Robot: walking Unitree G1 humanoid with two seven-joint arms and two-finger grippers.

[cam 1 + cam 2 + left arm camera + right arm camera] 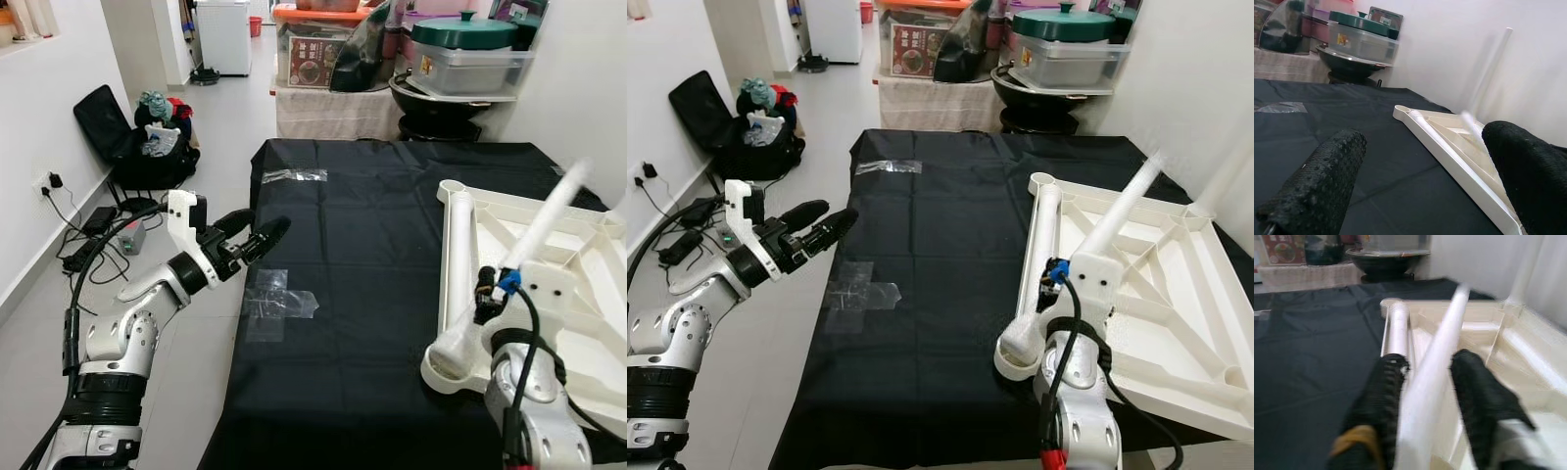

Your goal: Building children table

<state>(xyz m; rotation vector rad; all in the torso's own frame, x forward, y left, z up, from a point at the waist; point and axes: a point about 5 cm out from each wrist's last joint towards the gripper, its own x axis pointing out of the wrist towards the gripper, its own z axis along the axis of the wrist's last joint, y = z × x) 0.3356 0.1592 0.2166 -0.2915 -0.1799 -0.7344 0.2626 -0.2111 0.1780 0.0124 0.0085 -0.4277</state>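
A white children's table top [578, 294] lies upside down on the right of the black cloth [353, 294]. One white leg [458, 264] rests flat along its left rim. My right gripper [1430, 364] is open around a second white leg [549, 220], which slants up and away over the table top and looks blurred. My left gripper [260, 225] hovers open at the cloth's left edge, fingers pointing towards the table top [1449, 132], with nothing between them.
Two patches of clear tape [279, 299] stick to the cloth. A black bag with clothes [147, 137] and cables lie on the floor at left. Storage boxes and a large pot [460, 49] stand behind the cloth. A white wall runs along the right.
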